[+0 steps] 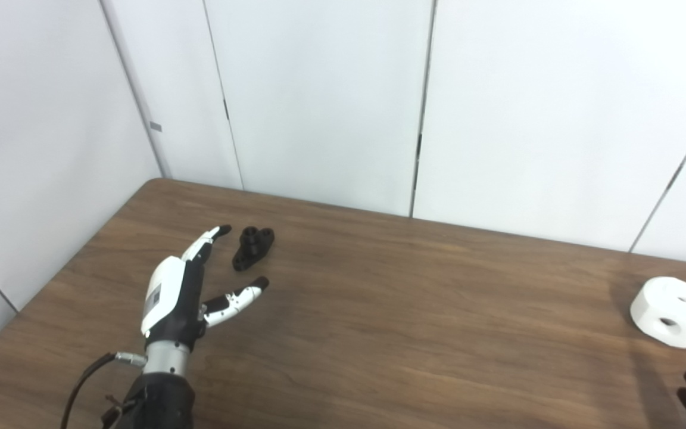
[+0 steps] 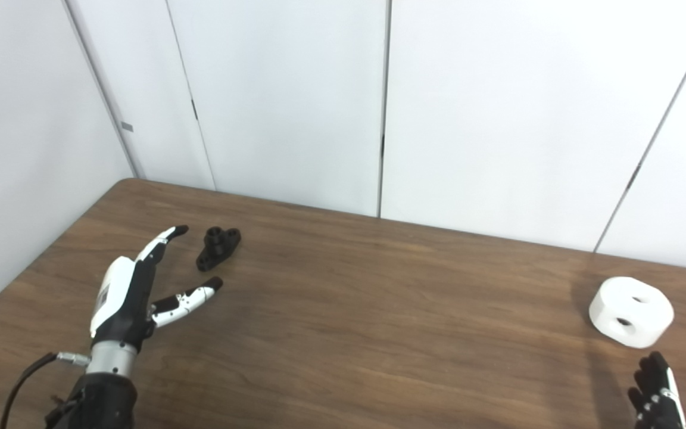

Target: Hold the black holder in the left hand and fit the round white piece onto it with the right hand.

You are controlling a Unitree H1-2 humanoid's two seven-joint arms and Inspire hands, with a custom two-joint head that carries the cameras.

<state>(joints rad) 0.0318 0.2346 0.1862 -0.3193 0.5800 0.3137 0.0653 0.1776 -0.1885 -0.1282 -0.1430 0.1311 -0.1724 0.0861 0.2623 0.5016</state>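
We see a brown wooden table (image 1: 379,310) set against white wall panels (image 1: 319,101). Our left hand (image 1: 185,286) reaches over the table's left part with its fingers stretched forward and its thumb spread out to the side, so it is wide open and holds nothing. The black holder (image 1: 253,247) lies on the table just beyond that hand, in the gap between the fingertips and the thumb tip, close to both. No fingertip touches it. Its shape is hard to read: a dark, small piece with a raised round part, details lost against the wood.

The round white piece (image 2: 631,311) sits on the table far to the right, well apart from the holder. It shows two dark holes, one on top and one on the side facing us.

Our right hand (image 2: 655,392) is cut off by the bottom right corner. Only a few dark fingertips show, near the white piece but apart from it. We cannot tell how far this hand is open, though nothing is seen in it.

A cable (image 1: 84,381) loops beside the left wrist.
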